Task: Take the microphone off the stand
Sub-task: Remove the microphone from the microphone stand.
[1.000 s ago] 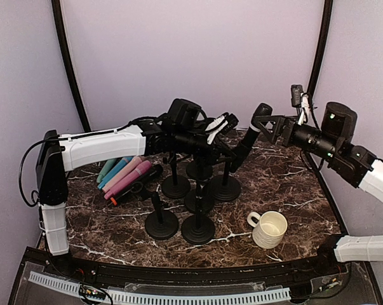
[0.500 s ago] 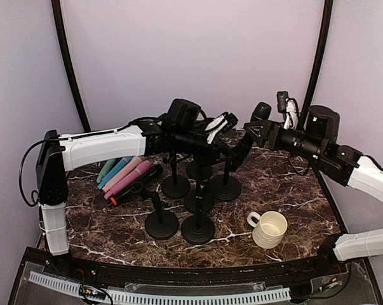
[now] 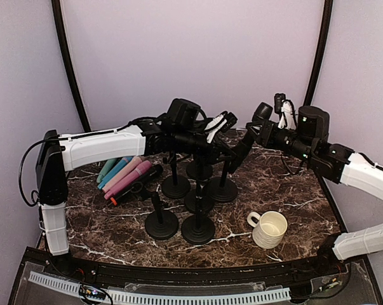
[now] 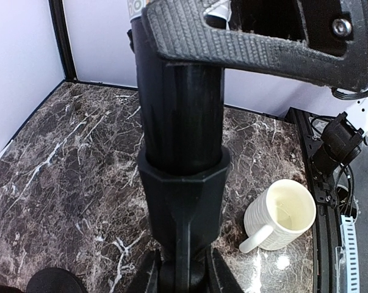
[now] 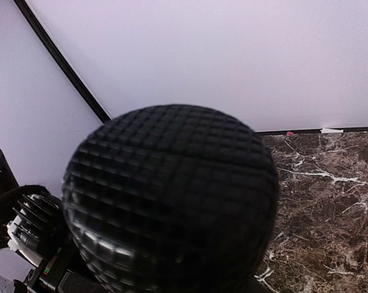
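mic (image 3: 245,143): we see it tilted in the clip of its stand (image 3: 224,185), head up and to the right | left fingers (image 4: 251,43): clamped narrow on the stand's clip, just below the mic's body | right fingers (image 3: 261,127): at the mic's head, we cannot tell their spread | cup (image 3: 269,229): upright on the worktop (image 3: 293,184), front right, pale inside showing
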`<state>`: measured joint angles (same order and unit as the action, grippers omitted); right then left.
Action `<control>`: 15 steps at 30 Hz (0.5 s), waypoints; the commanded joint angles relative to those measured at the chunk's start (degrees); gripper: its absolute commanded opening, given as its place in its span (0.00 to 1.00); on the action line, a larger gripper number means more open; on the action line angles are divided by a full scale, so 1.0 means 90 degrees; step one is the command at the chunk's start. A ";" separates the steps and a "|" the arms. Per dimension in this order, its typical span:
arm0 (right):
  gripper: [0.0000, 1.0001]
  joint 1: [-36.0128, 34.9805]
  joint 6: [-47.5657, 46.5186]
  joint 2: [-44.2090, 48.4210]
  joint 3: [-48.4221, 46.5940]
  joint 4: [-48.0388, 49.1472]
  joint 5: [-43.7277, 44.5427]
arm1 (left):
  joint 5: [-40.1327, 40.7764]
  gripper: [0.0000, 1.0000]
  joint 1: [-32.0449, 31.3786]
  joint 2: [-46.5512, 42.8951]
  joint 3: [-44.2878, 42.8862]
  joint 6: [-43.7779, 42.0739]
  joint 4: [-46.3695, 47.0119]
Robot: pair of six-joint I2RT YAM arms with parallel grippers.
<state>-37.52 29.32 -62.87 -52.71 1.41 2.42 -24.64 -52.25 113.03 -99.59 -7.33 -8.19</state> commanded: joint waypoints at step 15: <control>0.00 0.0756 -0.1448 -0.0157 -0.1220 -0.0132 -0.2307 | -0.0072 0.00 -0.0008 -0.0082 -0.0235 -0.0547 -0.0287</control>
<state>-33.54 20.97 -65.39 -59.44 -4.60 -6.90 -23.33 -52.18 113.03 -100.79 -9.30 -8.62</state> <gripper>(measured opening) 0.373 0.227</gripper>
